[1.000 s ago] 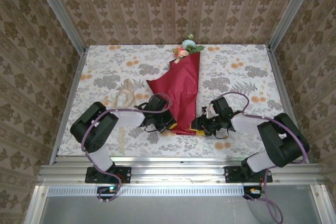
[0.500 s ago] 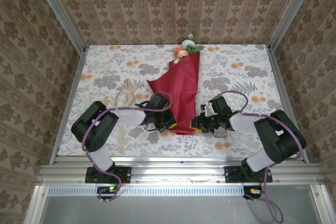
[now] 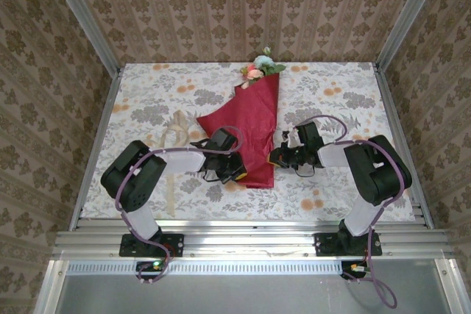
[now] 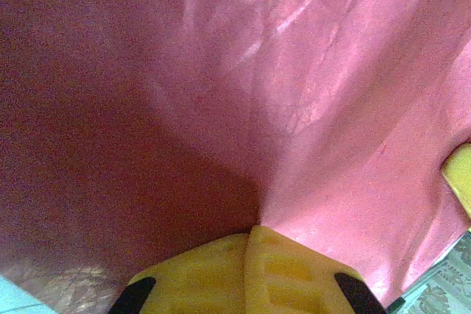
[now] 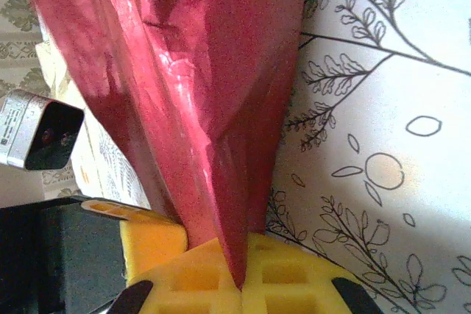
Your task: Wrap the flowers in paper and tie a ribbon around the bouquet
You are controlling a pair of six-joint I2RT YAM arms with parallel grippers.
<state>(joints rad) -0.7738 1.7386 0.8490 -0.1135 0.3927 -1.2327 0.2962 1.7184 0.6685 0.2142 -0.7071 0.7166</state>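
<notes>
- Clamping the paper [image 4: 294,71] tight in the left hand [image 4: 252,244].
- Pinching the paper's edge in the right hand [image 5: 241,284], bare surface [image 5: 383,108] just alongside.
- Flowers [image 3: 259,66] well ahead of both hands.

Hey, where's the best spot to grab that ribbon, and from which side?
Probably the far end of the ribbon, from straight above: it lies flat on the tablecloth left of the paper, and the left arm crosses its near stretch.

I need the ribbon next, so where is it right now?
In the top view, the ribbon lies on the table's left half, just left of the paper, beside the left arm.
</notes>
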